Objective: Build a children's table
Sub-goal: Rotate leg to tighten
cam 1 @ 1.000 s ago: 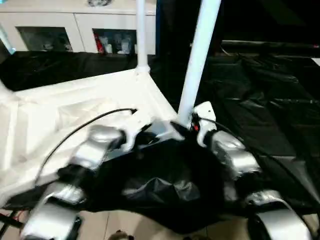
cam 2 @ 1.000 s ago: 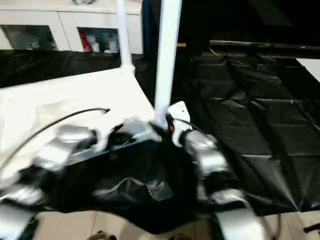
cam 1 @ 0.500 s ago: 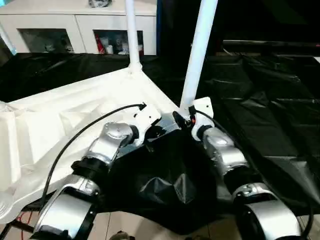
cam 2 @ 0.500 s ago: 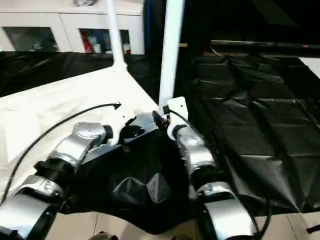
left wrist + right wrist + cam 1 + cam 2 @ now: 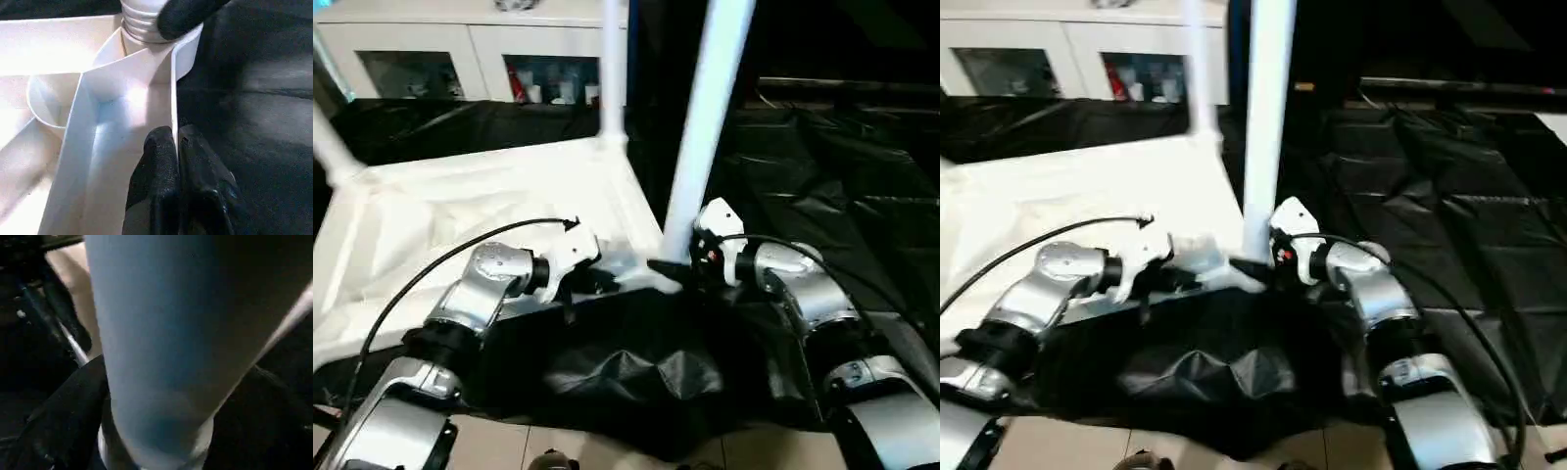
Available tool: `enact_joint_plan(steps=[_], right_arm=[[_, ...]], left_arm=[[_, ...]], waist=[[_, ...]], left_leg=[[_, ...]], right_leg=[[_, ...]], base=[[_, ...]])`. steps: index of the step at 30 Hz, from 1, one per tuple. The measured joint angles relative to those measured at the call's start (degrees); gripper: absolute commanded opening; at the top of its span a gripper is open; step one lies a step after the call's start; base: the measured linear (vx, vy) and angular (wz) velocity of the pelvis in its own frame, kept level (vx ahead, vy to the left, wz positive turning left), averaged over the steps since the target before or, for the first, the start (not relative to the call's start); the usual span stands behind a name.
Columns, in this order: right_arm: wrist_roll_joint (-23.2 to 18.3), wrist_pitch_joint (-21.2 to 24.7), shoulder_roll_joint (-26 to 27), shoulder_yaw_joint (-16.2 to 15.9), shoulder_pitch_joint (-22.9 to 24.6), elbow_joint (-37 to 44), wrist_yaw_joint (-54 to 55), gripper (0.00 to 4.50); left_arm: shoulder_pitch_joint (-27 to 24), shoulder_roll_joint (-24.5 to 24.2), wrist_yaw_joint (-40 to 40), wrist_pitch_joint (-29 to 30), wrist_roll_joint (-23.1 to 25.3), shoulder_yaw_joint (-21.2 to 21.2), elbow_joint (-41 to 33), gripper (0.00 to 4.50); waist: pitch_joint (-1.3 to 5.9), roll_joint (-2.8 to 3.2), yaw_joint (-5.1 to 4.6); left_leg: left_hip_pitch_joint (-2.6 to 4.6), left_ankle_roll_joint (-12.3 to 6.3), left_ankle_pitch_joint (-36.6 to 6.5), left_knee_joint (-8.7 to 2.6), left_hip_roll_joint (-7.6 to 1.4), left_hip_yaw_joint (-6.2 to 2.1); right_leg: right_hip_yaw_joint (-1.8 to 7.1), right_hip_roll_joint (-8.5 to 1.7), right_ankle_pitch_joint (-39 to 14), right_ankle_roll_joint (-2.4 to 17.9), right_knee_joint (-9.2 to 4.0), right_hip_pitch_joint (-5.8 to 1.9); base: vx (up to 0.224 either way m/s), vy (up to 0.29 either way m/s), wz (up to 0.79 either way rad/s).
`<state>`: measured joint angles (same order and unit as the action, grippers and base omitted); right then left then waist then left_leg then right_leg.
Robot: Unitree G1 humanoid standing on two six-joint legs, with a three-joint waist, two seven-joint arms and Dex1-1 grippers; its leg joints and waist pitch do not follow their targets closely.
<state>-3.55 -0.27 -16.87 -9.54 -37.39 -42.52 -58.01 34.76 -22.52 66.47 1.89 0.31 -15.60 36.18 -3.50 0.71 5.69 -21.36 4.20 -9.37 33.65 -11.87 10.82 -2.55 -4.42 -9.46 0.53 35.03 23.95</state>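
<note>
The white table top point(image 5: 460, 211) lies upside down on a black sheet, ribbed underside up. Three white legs stand in its corner sockets: a near one point(image 5: 705, 127), a far one point(image 5: 614, 69) and one at the left point(image 5: 328, 147). My left gripper point(image 5: 175, 147) is shut on the top's thin rim point(image 5: 174, 83) close to the near leg's socket, one finger on each side. My right gripper point(image 5: 675, 262) is open around the base of the near leg point(image 5: 161, 333), with one black finger point(image 5: 63, 421) beside the tube and its tip point(image 5: 186, 14) by the threaded collar.
A white cabinet with glass doors point(image 5: 460, 59) stands behind the table top. Crumpled black sheet point(image 5: 842, 176) covers the surface to the right and hangs over the front edge. Pale floor tiles point(image 5: 607, 455) show below. A black cable point(image 5: 460, 250) arcs over my left forearm.
The head view has shifted. My right forearm has swung out to the right while its gripper stays at the near leg's base. The left gripper keeps its hold on the rim.
</note>
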Motion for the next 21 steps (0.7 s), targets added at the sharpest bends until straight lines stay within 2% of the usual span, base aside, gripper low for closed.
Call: enact_joint_plan(steps=[6,15,19,21], right_arm=[[-1.1,2.1,-1.5,-0.8,1.5,2.5,-6.7,3.97],[-1.7,4.0,-1.4,-1.1,2.2,4.2,-8.5,3.13],[-1.8,4.1,0.3,-0.1,3.2,4.2,-5.4,2.81],[-1.4,4.5,2.5,1.1,3.3,3.4,0.0,2.76]], left_arm=[[-0.9,-1.8,5.2,-0.1,-1.6,0.0,-1.2,0.00],[-0.9,-2.0,5.9,-0.1,-1.7,0.1,-1.3,0.00],[-0.9,-1.2,4.1,0.8,-1.5,0.1,-1.2,0.00],[-0.7,-0.5,1.4,2.0,-1.1,0.7,-0.9,0.00]], waist=[[-0.04,-0.06,0.12],[-0.07,-0.13,0.19],[-0.03,-0.30,0.18],[-0.01,-0.36,-0.15]], left_leg=[[-0.01,0.00,0.0,-0.04,-0.02,0.05],[-0.01,0.00,0.0,-0.04,-0.02,0.08],[0.03,0.00,0.0,-0.04,-0.02,0.11],[0.13,0.01,0.0,-0.02,-0.01,0.14]], right_leg=[[-0.01,-0.01,0.0,0.0,0.01,0.05],[-0.01,-0.01,0.0,0.0,0.01,0.05],[0.00,-0.01,0.0,0.0,0.04,0.04],[0.10,-0.01,0.0,0.0,0.09,0.01]], base=[[0.000,0.000,0.00],[0.000,0.000,0.00],[0.000,0.000,0.00],[0.000,0.000,0.00]])
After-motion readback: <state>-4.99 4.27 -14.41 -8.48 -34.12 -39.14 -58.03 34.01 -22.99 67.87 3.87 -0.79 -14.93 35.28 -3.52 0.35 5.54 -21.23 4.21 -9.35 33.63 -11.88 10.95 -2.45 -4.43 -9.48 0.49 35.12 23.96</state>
